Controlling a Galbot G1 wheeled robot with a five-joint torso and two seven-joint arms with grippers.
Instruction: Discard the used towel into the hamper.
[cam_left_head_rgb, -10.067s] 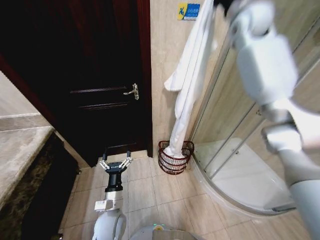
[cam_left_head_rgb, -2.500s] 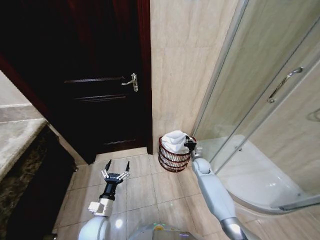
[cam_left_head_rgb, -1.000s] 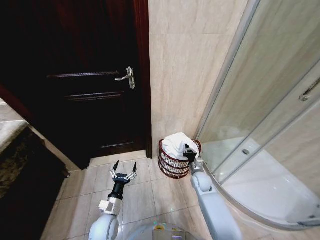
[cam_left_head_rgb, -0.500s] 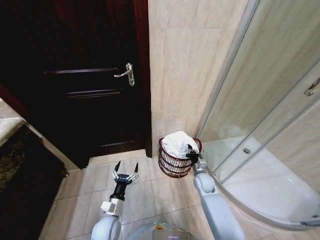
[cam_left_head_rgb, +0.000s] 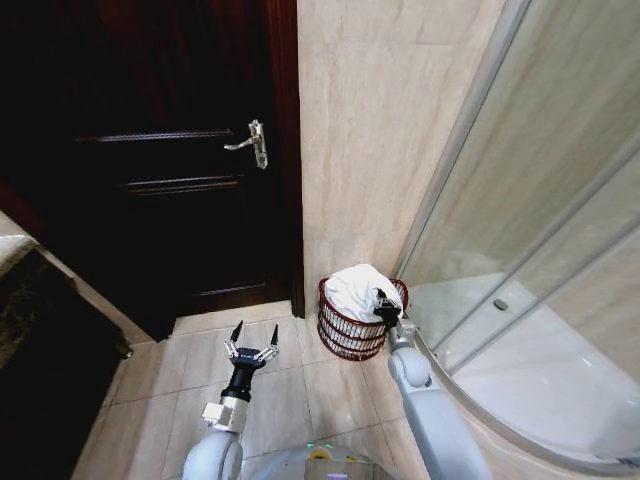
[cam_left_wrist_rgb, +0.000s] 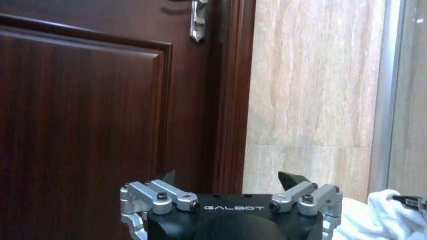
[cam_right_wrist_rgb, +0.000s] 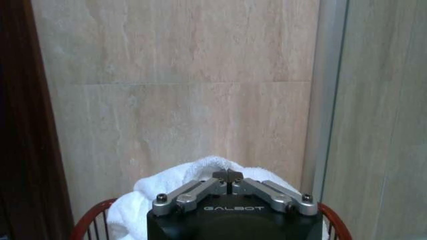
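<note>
The white towel lies heaped in the reddish-brown wire hamper, which stands on the floor against the tiled wall. My right gripper rests at the hamper's right rim, against the side of the heap. In the right wrist view its fingertips are shut, pressed into a fold of the towel, with the hamper's red rim below. My left gripper hovers open over the floor tiles left of the hamper. In the left wrist view that gripper holds nothing and the towel shows at the side.
A dark wooden door with a metal handle fills the wall left of the hamper. A curved glass shower enclosure with a white tray stands close on the right. Beige floor tiles lie open before the door.
The whole view has shifted a little, so the camera moved. The right gripper stays at the hamper's rim against the towel, and the left gripper remains open.
</note>
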